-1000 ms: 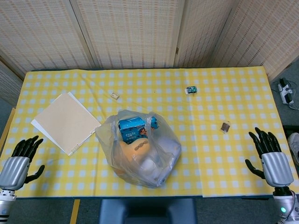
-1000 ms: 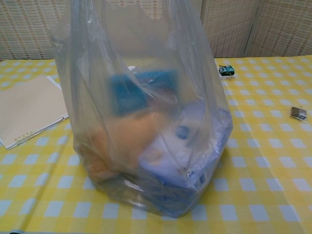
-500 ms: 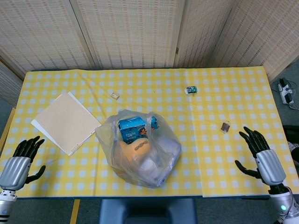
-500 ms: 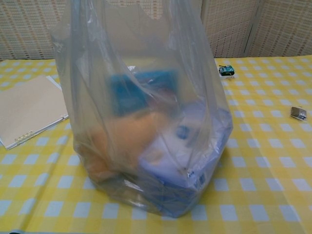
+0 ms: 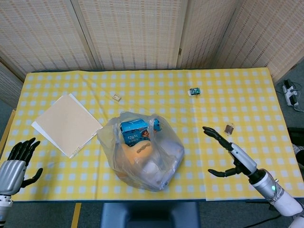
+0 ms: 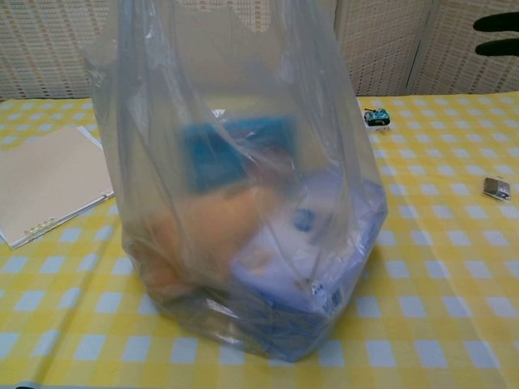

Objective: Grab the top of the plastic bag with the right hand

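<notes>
Now, line by line:

Plastic bag: the plastic bag (image 5: 141, 152) stands upright on the table (image 5: 237, 95) near the front edge, about midway along it; its top (image 5: 153, 122) is loose and bunched, touched by nothing. In the chest view the plastic bag (image 6: 243, 178) fills most of the frame.

Right robot hand: the right robot hand (image 5: 231, 154) hovers over the table to the right of the bag, fingers spread wide, holding nothing, well apart from the bag. In the chest view only dark fingertips (image 6: 496, 23) show at the upper right edge.

Left robot hand: the left robot hand (image 5: 16, 161) sits at the front left corner, fingers apart, empty.

Open room: bare checked cloth lies between the right robot hand and the bag.

Small items: a brown object (image 5: 229, 128) lies just behind the right hand's knuckles; a green object (image 5: 194, 91) and a pale one (image 5: 116, 97) lie farther back.

Paper: a tan sheet stack (image 5: 66, 124) lies left of the bag, close to it.
</notes>
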You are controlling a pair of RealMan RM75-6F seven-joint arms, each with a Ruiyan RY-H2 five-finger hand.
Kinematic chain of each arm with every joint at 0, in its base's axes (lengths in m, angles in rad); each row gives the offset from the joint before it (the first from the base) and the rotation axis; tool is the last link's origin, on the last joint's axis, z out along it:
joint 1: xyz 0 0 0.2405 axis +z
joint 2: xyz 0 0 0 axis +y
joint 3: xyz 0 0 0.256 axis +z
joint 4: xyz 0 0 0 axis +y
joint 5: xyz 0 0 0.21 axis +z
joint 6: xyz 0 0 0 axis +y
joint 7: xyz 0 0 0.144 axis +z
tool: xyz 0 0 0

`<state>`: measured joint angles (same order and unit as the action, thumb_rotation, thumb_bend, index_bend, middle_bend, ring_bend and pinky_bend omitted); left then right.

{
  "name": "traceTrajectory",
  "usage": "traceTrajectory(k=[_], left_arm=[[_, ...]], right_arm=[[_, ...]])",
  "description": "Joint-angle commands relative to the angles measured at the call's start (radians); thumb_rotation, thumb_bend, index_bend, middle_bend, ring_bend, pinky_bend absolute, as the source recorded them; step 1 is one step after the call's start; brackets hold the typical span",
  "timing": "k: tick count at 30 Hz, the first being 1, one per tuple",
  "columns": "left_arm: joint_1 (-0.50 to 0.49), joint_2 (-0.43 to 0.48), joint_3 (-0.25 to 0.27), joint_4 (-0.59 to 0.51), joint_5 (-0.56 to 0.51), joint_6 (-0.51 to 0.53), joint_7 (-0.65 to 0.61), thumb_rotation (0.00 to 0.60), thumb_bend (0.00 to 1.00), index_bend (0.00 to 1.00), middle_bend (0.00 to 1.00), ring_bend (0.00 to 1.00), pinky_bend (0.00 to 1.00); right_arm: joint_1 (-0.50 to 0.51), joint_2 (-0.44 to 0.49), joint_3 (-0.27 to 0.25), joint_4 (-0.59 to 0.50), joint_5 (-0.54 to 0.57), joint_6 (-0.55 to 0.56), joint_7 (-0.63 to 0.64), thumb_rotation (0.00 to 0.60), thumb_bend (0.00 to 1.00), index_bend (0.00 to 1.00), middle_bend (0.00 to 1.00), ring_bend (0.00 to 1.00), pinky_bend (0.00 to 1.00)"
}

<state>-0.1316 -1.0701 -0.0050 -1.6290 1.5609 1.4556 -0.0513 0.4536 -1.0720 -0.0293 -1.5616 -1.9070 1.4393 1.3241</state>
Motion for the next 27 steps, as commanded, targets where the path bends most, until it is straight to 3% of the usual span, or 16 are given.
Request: traceTrajectory(k=[1,13,27], left_arm=[[-0.001,0.002,0.001,0.002,0.002,-0.002,-0.006,0.600,0.40,0.06,0.06,0.01,0.00],[0.004,0.009,0.000,0.002,0.007,0.010,-0.019,0.600,0.40,0.06,0.06,0.01,0.00],[0.011,0.018,-0.004,0.007,0.006,0.024,-0.044,0.600,0.40,0.06,0.06,0.01,0.00]], right_arm=[[0.128,0.028,-0.013,-0.035,-0.040,-0.047,0.216,0.600,0.28,0.00,0.00,0.00,0.00],[0.290,-0.033,-0.015,0.038,-0.026,-0.071,0.523,0.600,0.27,0.00,0.00,0.00,0.00],[0.405,-0.122,-0.037,0.135,0.002,-0.095,0.724,0.600,0.26,0.00,0.00,0.00,0.00]])
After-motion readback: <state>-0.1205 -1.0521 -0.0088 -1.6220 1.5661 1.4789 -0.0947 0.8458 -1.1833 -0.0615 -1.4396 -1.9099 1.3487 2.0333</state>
